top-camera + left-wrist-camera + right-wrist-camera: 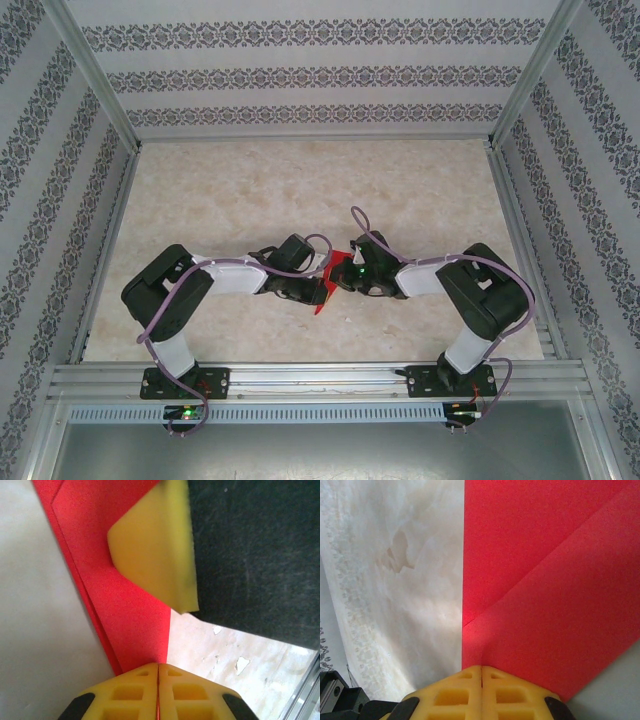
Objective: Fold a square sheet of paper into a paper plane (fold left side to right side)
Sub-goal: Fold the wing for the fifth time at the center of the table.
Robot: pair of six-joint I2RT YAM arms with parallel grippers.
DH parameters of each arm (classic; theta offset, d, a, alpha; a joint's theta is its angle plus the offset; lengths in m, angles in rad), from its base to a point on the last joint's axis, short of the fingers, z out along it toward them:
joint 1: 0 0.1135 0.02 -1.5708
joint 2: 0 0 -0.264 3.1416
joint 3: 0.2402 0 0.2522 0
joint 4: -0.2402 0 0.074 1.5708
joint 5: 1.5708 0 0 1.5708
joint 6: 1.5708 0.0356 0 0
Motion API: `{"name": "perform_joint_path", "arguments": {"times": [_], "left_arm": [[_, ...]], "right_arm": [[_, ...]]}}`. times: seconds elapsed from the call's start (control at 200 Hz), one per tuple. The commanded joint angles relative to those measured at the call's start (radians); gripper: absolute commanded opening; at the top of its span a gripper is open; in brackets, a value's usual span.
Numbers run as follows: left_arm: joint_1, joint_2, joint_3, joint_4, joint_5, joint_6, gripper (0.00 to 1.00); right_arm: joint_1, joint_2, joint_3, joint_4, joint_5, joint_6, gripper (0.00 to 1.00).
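The red sheet of paper is held up off the table between my two grippers, mid-table near the front. It is folded into layers, with a diagonal fold edge running across its face. My left gripper is shut on its lower edge; in the left wrist view the jaws meet with a thin red strip of the sheet between them. My right gripper is shut on the same sheet from the other side, its jaws closed on the paper's edge. One yellow finger of the right gripper presses on the red face.
The marble-patterned table top lies under the arms, with bare room behind the grippers. Metal frame rails run along the front edge and up both sides. Patterned walls enclose the back and sides.
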Motion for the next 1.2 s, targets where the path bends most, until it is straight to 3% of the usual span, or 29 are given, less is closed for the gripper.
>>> {"name": "perform_joint_path", "arguments": {"times": [0.0, 0.255, 0.62, 1.194], "left_arm": [[0.009, -0.053, 0.023, -0.079, 0.013, -0.016, 0.08], [0.039, -0.143, 0.015, -0.089, 0.147, -0.082, 0.09], [0.043, -0.069, -0.032, 0.003, 0.261, -0.187, 0.08], [0.059, 0.01, -0.058, 0.051, 0.258, -0.194, 0.06]], "right_arm": [[0.006, 0.061, -0.011, -0.052, 0.055, 0.004, 0.0], [0.005, 0.098, -0.025, -0.056, 0.063, -0.01, 0.0], [0.007, 0.123, -0.024, -0.056, 0.057, -0.022, 0.0], [0.007, 0.132, -0.026, -0.067, 0.063, -0.032, 0.0]]}}
